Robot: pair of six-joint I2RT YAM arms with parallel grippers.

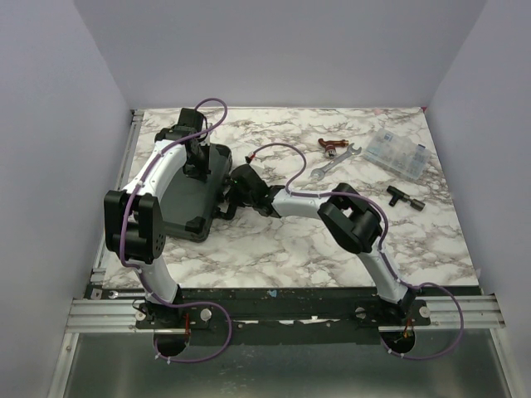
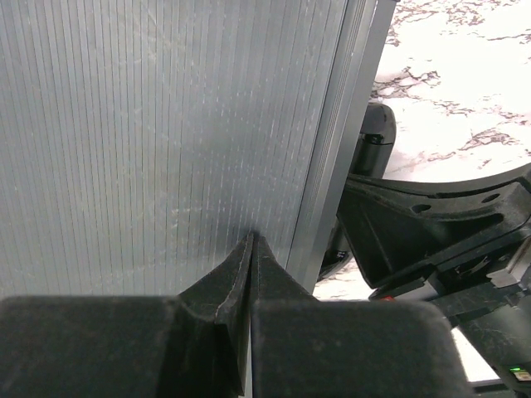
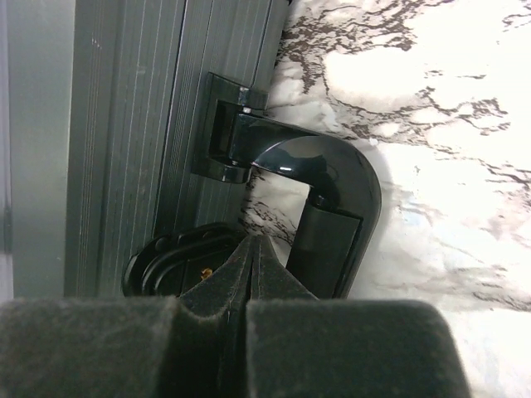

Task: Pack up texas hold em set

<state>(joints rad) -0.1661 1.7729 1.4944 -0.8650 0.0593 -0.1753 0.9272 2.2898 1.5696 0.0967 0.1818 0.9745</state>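
The texas hold em set's black ribbed briefcase lies closed on the left part of the marble table. My left gripper is shut, its tips pressed on the ribbed lid near the lid's right edge, shown in the left wrist view. My right gripper is shut too and holds nothing. Its tips sit against the case's front side, by a round black latch and just left of the glossy handle. Chips, decks and discs are hidden.
A clear plastic compartment box stands at the back right. A silver wrench and a red tool lie behind the right arm. A black T-shaped tool lies to the right. White walls enclose the table.
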